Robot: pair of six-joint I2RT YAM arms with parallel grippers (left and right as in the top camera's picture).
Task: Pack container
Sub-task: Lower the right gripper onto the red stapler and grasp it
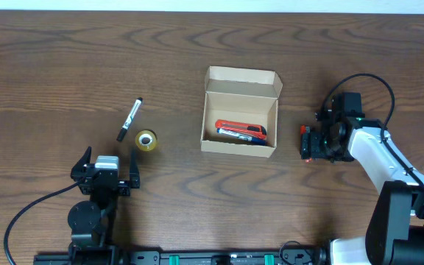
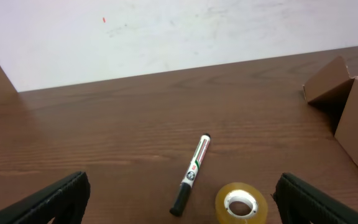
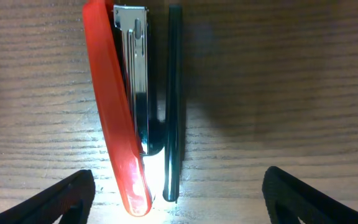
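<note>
- The container [image 1: 240, 110] sits in the middle of the desk [image 1: 50, 59]. Its flap [image 1: 243, 77] is folded back on the far side, so the top is open. Its long side runs left to right.
- A red tool [image 1: 240, 131] already lies flat inside, along the near wall.
- Your right pincer [image 1: 316, 141] is the closer one. The container is just to its left, near but not touching.
- The right pincer is spread wide. A red stapler [image 3: 114, 106] lies on the desk between its fingers [image 3: 55, 199]. The stapler's long side points straight away from the wrist, so the fingers face its two thin sides. I think you can squeeze it as it lies, with no turning.
- Then I think you lift it and go left, over the container's right wall.
- Your left pincer [image 1: 110, 160] is spread too and holds nothing. It is well apart from the container, which is off to its right.
- A marker [image 2: 191, 174] and a tape roll [image 2: 241, 204] lie just in front of it.
</note>
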